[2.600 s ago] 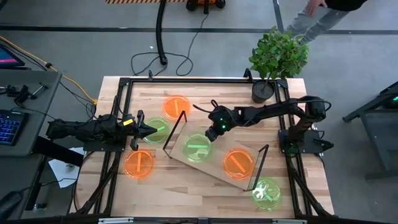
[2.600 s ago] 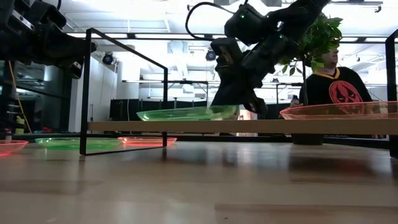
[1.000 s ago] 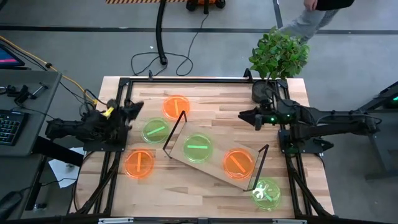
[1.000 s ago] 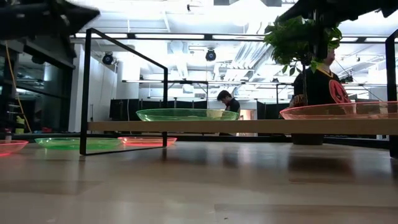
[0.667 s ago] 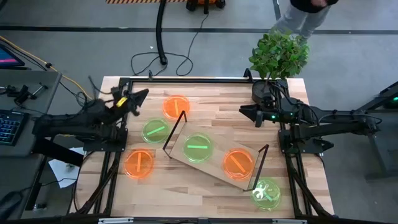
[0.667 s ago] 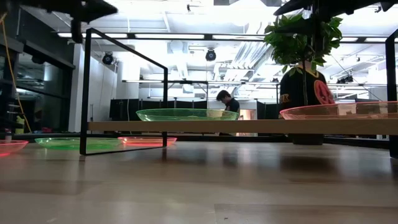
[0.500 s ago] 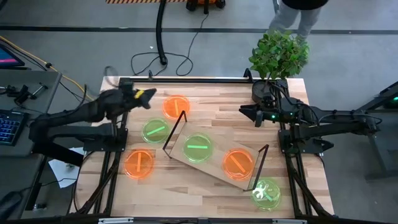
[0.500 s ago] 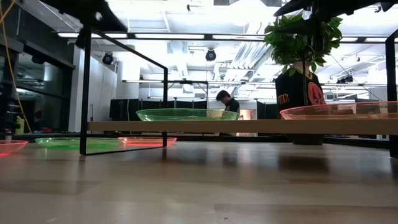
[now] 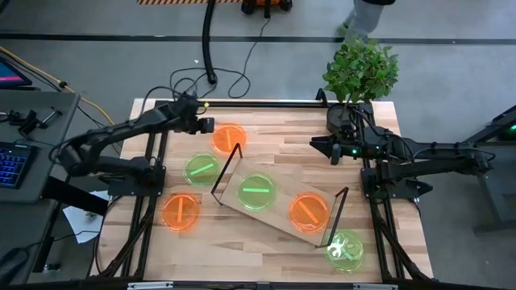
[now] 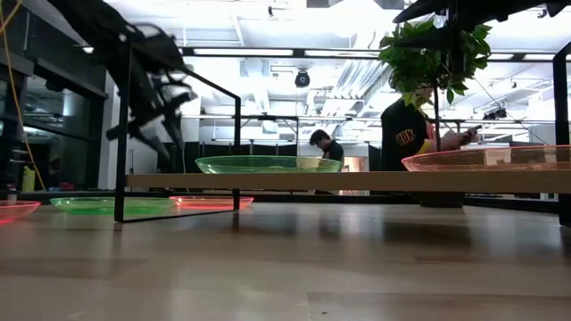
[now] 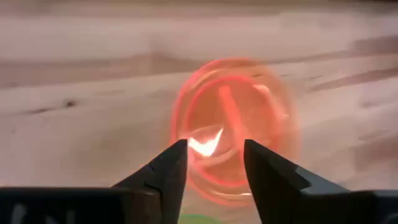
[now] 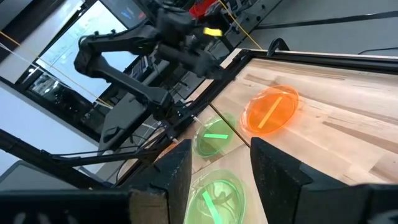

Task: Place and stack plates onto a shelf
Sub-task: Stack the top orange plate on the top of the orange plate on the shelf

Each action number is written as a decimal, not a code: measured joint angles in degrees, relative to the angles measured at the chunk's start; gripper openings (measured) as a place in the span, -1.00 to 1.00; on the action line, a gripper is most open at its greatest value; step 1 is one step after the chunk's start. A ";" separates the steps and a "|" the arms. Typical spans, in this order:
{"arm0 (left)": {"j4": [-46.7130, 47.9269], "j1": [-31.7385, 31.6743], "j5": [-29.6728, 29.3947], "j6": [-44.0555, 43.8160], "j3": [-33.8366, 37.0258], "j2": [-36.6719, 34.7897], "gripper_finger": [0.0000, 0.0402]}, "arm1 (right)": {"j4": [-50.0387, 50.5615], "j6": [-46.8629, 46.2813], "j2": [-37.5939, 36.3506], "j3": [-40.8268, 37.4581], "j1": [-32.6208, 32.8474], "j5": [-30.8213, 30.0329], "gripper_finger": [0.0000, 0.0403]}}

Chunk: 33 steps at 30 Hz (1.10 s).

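Observation:
Raised on its black end frames, the light-wood shelf (image 9: 278, 201) carries a green plate (image 9: 256, 193) and an orange plate (image 9: 308, 211). Another orange plate (image 9: 229, 138) lies flat on the table at the far left. My left gripper (image 9: 207, 126) hovers open just left of it and tips down at it; in the left wrist view that plate (image 11: 233, 121) lies beyond the gripper's (image 11: 214, 158) fingers. A green plate (image 9: 201, 169) and an orange plate (image 9: 180, 212) lie on the table left of the shelf. A further green plate (image 9: 345, 250) lies near right. My right gripper (image 9: 314, 147) waits open above the far right.
A potted plant (image 9: 359, 76) stands at the far right corner. A black frame (image 9: 242, 103) runs along the table's far edge. In the low view a person (image 10: 406, 134) stands beyond the table, behind the shelf board (image 10: 348, 181).
My left arm has swung from the table's left edge toward the far edge and over to the far orange plate, its gripper tipping from about level to pointing down. All plates and the shelf have stayed put.

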State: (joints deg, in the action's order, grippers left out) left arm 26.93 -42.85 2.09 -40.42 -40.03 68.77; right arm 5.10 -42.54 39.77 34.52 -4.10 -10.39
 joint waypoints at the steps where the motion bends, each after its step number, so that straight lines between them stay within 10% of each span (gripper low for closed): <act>1: -0.48 -0.13 0.00 -0.02 0.00 1.55 -0.21 | 0.00 0.06 0.00 0.00 0.00 0.00 -0.28; 18: -6.96 0.18 0.28 -4.15 -0.02 19.43 -0.15 | 0.02 0.37 0.00 0.02 0.00 0.04 -0.28; 33: -9.86 0.44 2.51 -4.99 -0.13 21.71 -0.37 | 0.48 0.57 0.02 0.02 0.00 -0.61 -0.28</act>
State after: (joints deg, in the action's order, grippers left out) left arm 17.07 -42.41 4.60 -45.41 -40.16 90.48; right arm 5.58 -41.98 39.79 34.54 -4.10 -11.01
